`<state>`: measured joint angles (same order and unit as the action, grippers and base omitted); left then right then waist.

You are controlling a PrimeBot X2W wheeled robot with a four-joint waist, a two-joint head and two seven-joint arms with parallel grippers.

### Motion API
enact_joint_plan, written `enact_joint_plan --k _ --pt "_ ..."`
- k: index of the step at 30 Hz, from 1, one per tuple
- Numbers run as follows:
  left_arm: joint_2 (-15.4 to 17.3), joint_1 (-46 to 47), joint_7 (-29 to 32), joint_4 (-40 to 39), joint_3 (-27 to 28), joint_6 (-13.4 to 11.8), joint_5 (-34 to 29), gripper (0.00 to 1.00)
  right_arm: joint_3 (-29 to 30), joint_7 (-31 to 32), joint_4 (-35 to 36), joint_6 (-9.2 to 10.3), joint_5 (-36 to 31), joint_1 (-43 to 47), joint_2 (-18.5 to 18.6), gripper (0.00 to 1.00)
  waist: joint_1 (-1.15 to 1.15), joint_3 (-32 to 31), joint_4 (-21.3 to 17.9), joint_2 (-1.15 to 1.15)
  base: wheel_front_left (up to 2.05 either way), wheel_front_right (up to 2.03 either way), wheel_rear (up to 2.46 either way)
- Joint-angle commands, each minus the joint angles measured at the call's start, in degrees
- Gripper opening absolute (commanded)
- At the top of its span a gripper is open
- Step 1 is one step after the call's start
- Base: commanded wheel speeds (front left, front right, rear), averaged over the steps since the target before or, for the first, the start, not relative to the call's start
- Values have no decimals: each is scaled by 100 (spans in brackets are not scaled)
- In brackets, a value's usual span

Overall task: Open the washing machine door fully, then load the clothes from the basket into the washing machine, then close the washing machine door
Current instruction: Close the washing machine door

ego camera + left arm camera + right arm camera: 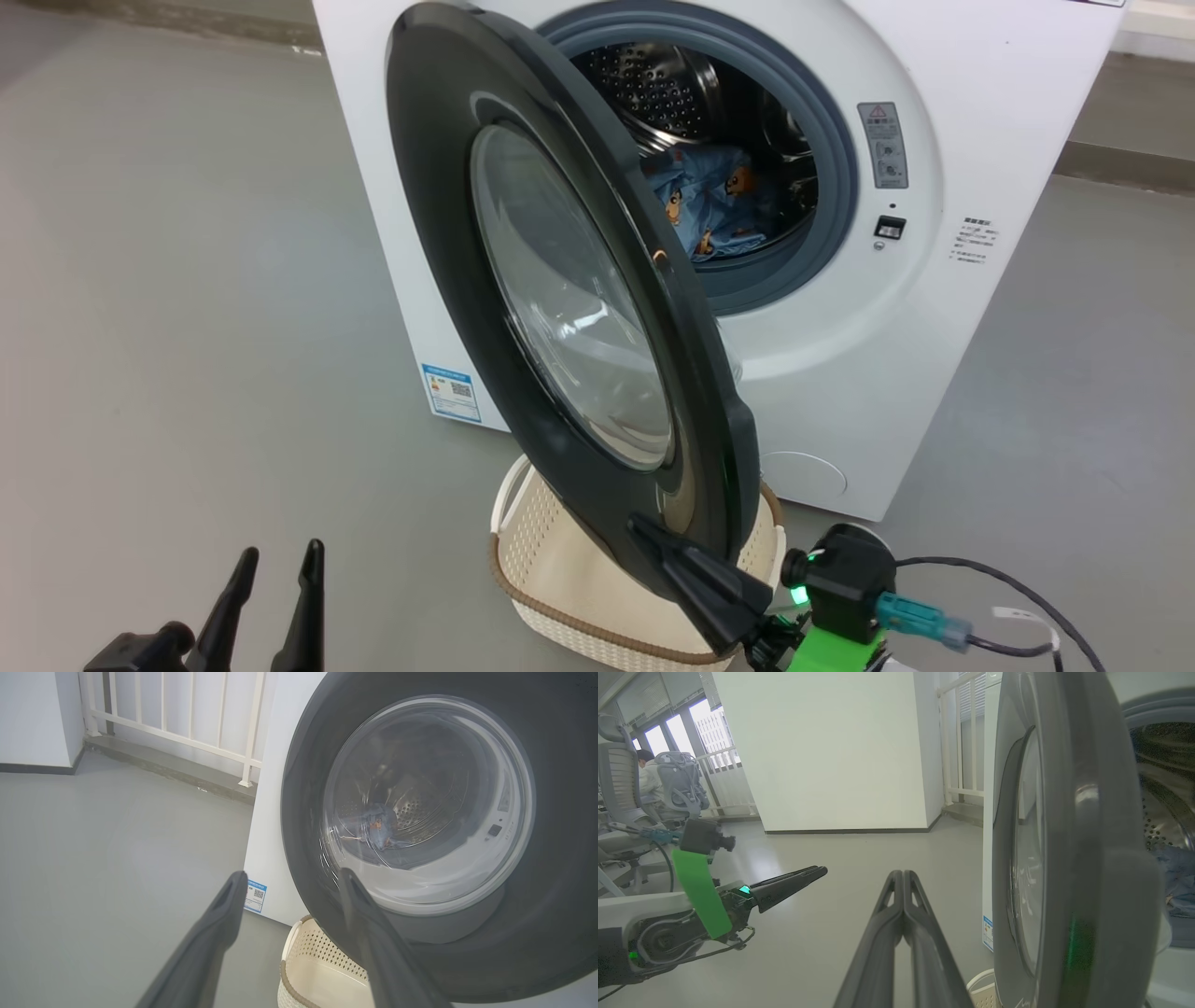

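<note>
Low at the near left of the head view, left gripper (283, 553) points up and away, fingers spread wide, holding nothing, well apart from the washing machine door (434, 205). Left wrist view: left gripper (292, 877) aimed toward the washing machine door (551, 914) outer face and the basket (317, 966) under it, no contact.

Right arm comes in from the near right, with a wrist camera on a green mount (840, 588) behind the fingers. Right gripper (644, 527) is pinched fully together, nothing between the fingers. Tips sit at the door's lower outer rim, touching or just beside, cannot tell. Right wrist view: right gripper (903, 873) lies along the outside of the washing machine door (1087, 858), which stands edge-on at right. Left gripper (823, 871) shows side-on at the left of that view.

Door partly open, hinged on the left of the washing machine (840, 373), swung out toward the camera, its bottom hanging over the basket (551, 560).

Drum holds the clothes (714, 201), a blue bear-print bundle lying at the drum bottom. Clothes (380, 826) also seen through the door glass, and clothes (1176, 877) past the door edge.

Basket sits on the grey floor (187, 327) just in front of the machine. Its visible inside is bare cream plastic; the rest is hidden by the door. Blue label (451, 392) at the machine's lower left corner.
</note>
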<state>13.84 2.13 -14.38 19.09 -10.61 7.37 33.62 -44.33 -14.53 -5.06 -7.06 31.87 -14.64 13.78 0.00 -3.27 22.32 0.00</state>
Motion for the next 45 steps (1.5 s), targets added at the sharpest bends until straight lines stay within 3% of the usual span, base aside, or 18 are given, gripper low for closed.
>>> enact_joint_plan --k 1,8,23,30,37,45 --pt "108 280 -62 -105 219 12 20 100 -153 -47 -100 -43 74 -238 43 0 0 0 40 0 0 0 0" --pt "44 260 -62 -84 73 12 10 100 -323 -47 -1063 -43 564 -431 13 0 0 5 189 0 0 0 0" --pt "64 336 -62 -76 -197 12 135 100 215 -47 -1725 -43 812 -726 311 0 0 247 353 0 0 0 0" --pt "155 594 -62 -199 -228 12 269 100 806 -47 -1884 -43 662 -1210 605 0 0 873 415 0 0 0 0" --pt "126 967 -62 -493 -346 12 924 100 1518 -47 -2048 -43 495 -1856 840 0 0 1610 502 0 0 0 0" --pt "186 1248 -62 -661 -457 12 1233 100 1944 -47 -2271 -43 223 -2679 960 0 0 2263 562 0 0 0 0"
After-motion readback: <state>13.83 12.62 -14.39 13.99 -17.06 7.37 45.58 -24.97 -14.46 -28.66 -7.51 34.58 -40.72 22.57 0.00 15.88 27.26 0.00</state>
